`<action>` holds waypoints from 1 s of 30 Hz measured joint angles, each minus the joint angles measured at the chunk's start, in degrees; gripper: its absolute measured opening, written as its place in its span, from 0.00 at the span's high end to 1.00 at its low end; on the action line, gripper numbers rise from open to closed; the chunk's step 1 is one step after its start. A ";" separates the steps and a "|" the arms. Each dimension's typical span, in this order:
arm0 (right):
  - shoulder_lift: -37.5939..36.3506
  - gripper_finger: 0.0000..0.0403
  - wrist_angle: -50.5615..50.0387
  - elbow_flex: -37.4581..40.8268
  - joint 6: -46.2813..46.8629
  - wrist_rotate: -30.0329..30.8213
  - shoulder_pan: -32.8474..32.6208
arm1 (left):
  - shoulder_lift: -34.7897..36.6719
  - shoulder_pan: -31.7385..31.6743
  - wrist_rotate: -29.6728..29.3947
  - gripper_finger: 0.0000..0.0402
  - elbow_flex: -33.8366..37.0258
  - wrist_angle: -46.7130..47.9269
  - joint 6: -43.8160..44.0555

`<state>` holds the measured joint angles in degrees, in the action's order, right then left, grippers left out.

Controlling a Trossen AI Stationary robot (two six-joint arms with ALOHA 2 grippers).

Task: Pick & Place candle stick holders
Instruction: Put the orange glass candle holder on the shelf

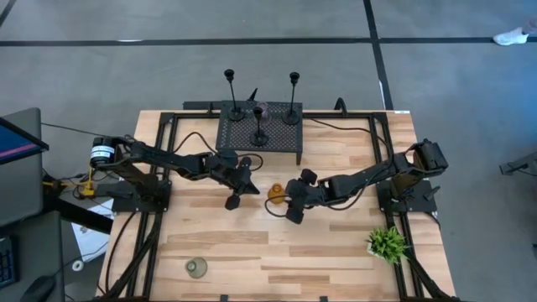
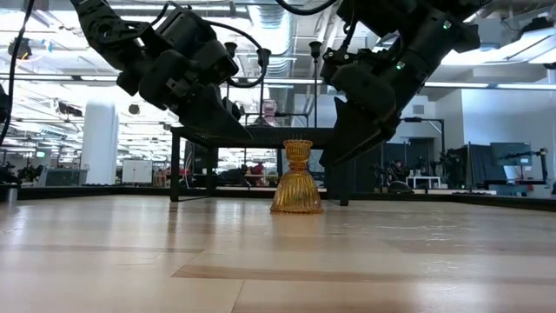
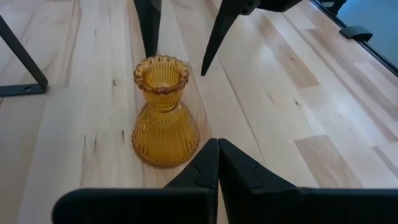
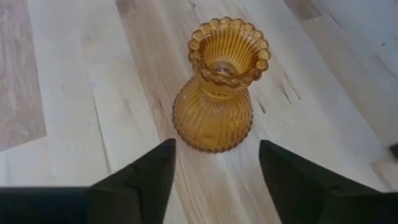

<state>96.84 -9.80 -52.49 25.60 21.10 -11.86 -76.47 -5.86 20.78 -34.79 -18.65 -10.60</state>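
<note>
The amber holder (image 1: pixel 275 193) stands upright on the wooden surface (image 1: pixel 336 252), between both hands. The right hand (image 4: pixel 216 163) is spread, just beside it, not touching. The left hand (image 3: pixel 217 163) is pressed together. Behind stands the black rack (image 1: pixel 260 134) carrying three black holders (image 1: pixel 260 126).

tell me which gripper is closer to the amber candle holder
Right. The open right gripper sits just beside the amber holder, not touching it. The shut left gripper is a bit farther off on its other side.
</note>
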 joint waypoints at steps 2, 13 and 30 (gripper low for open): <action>0.00 0.39 0.00 0.00 0.00 0.01 0.02 | 0.02 0.01 -0.07 0.98 0.00 0.23 -0.06; 0.00 0.34 6.00 0.00 -0.01 4.31 0.04 | 0.02 0.00 -0.21 0.98 0.00 0.68 -0.07; 0.02 0.34 6.84 0.31 4.95 5.88 2.25 | 0.02 0.00 -0.20 0.98 0.00 0.81 -0.07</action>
<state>96.86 -2.96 -52.18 30.55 26.98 -9.61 -76.44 -5.86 20.58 -34.79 -17.85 -10.68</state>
